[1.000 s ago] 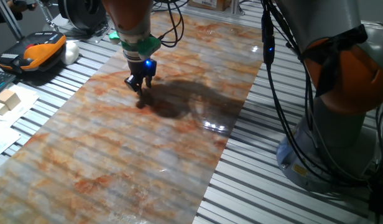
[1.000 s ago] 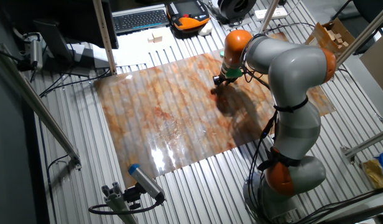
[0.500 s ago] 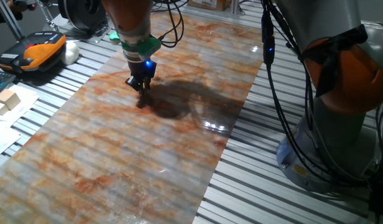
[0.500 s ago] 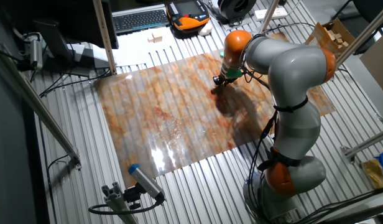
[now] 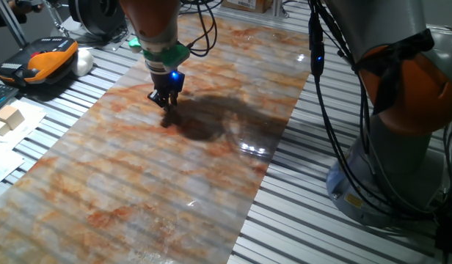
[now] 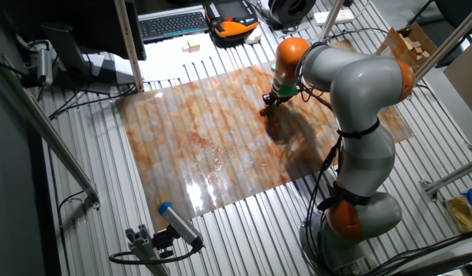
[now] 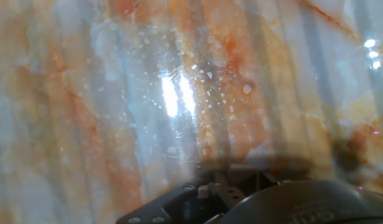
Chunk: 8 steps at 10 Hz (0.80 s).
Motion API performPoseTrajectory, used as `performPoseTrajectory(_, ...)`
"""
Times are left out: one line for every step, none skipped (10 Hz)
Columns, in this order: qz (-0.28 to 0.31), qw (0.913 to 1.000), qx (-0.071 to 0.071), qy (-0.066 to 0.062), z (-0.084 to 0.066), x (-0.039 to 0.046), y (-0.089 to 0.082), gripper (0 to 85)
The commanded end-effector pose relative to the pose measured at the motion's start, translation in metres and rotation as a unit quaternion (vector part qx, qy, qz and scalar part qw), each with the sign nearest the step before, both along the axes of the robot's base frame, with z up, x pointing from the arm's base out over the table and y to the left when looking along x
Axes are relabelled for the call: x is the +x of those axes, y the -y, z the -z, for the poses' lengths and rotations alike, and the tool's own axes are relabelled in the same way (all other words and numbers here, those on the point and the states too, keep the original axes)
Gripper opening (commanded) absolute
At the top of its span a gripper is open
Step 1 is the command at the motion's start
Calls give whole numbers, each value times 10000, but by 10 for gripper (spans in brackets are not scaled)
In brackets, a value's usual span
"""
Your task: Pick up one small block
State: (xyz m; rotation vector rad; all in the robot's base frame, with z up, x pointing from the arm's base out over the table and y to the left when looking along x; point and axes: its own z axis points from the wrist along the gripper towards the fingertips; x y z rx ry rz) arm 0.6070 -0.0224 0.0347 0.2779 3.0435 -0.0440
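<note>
My gripper [image 5: 166, 100] hangs low over the orange-and-white marbled sheet [image 5: 138, 183], near its far left part. It also shows in the other fixed view [image 6: 268, 100]. Its jaws are drawn together. The small block is too tiny to make out in the fixed views. In the hand view only a small pale speck [image 7: 202, 188] shows where the fingers meet at the bottom edge, and no block shows between them. No loose small block shows on the sheet.
Larger pale wooden blocks [image 5: 7, 117] lie on white paper at the left. An orange-and-black device [image 5: 46, 59] lies at the far left. The arm's base [image 5: 387, 176] stands at the right. A keyboard [image 6: 171, 24] and a cardboard box of wood pieces [image 6: 412, 42] lie beyond the sheet.
The fingers were spread one second ago and have since drawn together. The hand has stayed in the same place over the sheet.
</note>
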Motion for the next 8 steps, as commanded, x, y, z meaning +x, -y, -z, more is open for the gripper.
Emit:
performPoseTrajectory(33,10000,14,7,1,1,0,340)
performPoseTrajectory(77,10000,42,21,2,3,1,510)
performPoseTrajectory(99,9999,48,29,4,6,1,510)
performPoseTrajectory(106,9999,55,36,3,8,1,510)
performPoseTrajectory(107,9999,46,43,3,11,-3,510)
performPoseTrajectory(107,9999,46,43,9,15,-5,510)
performPoseTrajectory(107,9999,46,43,22,21,-5,510)
performPoseTrajectory(114,9999,44,51,37,29,-3,510)
